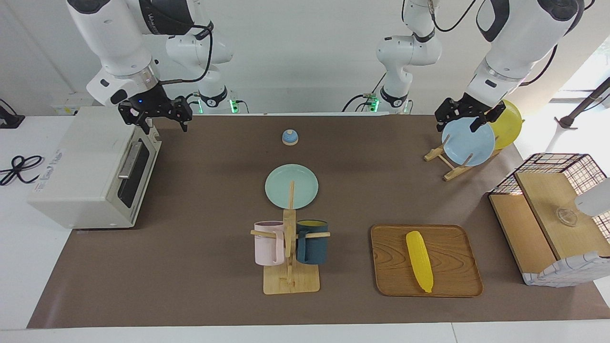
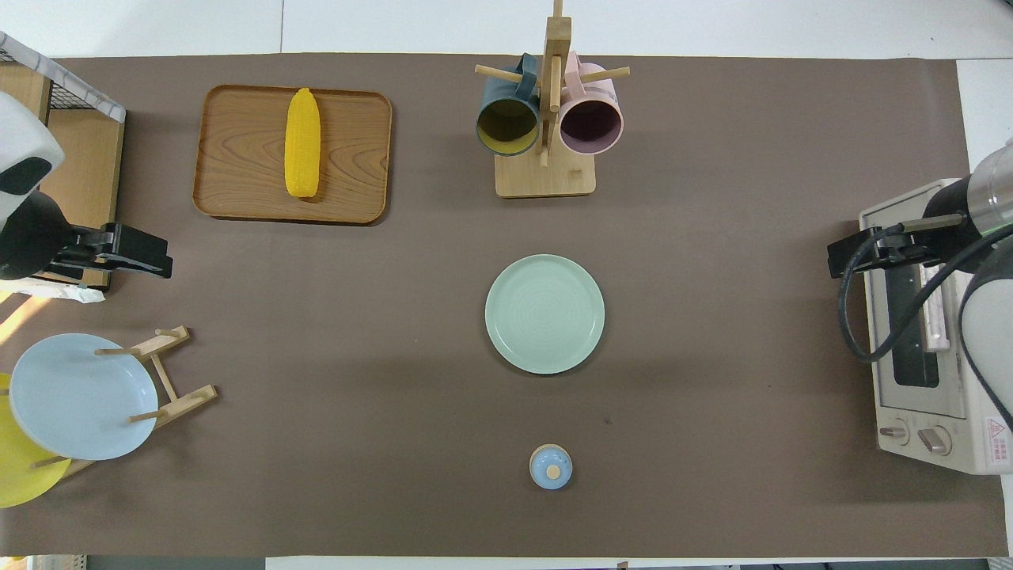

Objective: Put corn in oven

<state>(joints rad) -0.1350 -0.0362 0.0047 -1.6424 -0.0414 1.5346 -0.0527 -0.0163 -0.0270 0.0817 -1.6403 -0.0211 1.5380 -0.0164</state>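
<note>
You have bright yellow corn (image 1: 419,261) on a wood-grain tray (image 1: 391,267), an off-white oven (image 1: 81,181), a mint plate (image 1: 305,183) and a brown surface (image 1: 200,286).

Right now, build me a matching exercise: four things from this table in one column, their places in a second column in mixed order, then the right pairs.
Things
1. smooth bright yellow corn cob
2. pale pink plastic mug
3. round light blue plate
4. boxy off-white toaster oven

Places
A. standing upright in the wooden dish rack
B. at the right arm's end of the table, door shut
C. lying on the wooden tray
D. hanging on the wooden mug tree, beside the dark blue mug

Pairs: 1-C, 2-D, 3-A, 4-B
</note>
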